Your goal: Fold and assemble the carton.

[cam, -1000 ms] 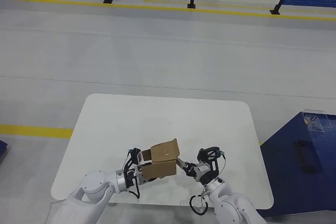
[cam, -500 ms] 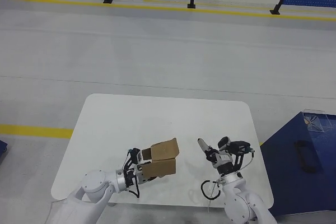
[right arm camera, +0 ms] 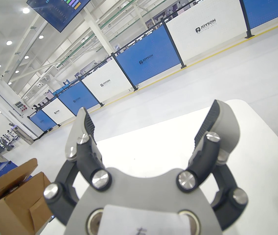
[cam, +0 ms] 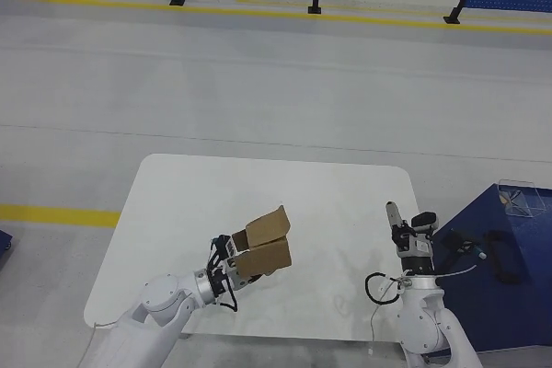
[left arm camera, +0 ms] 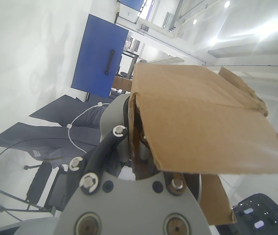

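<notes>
A small brown carton [cam: 265, 244] is held above the white table [cam: 212, 193], near its front middle, with one flap raised. My left gripper [cam: 230, 262] is shut on the carton's near end. In the left wrist view the carton [left arm camera: 197, 128] covers the fingers, a flap spread wide over them. My right gripper [cam: 392, 214] stands open near the table's right edge, tilted upward, with nothing between its fingers. The right wrist view shows its own gripper [right arm camera: 151, 113] with jaws spread apart, and the carton [right arm camera: 18, 196] off to the side.
A blue cabinet [cam: 506, 267] stands right beside the table's right edge, close to the right arm. A yellow floor line [cam: 46, 215] runs left of the table. The back half of the table is bare.
My right gripper has drawn away from the carton's right side and swung out to the table's right edge, lifting upward. My left gripper has tilted the carton slightly and kept its hold.
</notes>
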